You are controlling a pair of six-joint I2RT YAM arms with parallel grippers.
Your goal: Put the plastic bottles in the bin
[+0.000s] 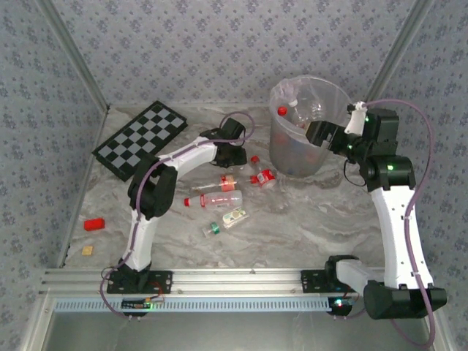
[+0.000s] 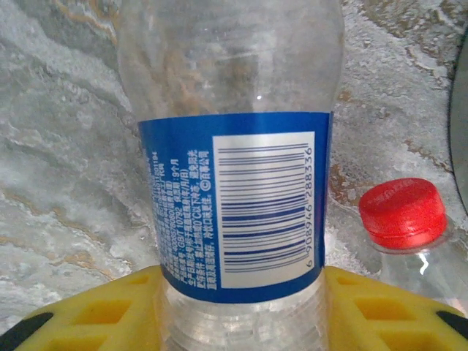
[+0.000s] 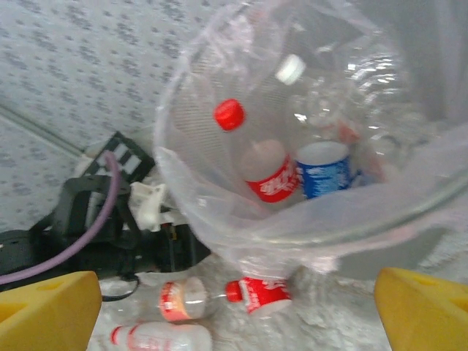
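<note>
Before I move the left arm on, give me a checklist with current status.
1. Left hand around the blue-label bottle, fingers against both sides: ok.
2. That bottle lifted off the table: cannot tell.
3. Right hand open and empty: ok.
4. Bin mouth free for a drop: not ok, the right hand sits at its rim.
5. Room left in the bin: ok, the bottles inside leave space.
</note>
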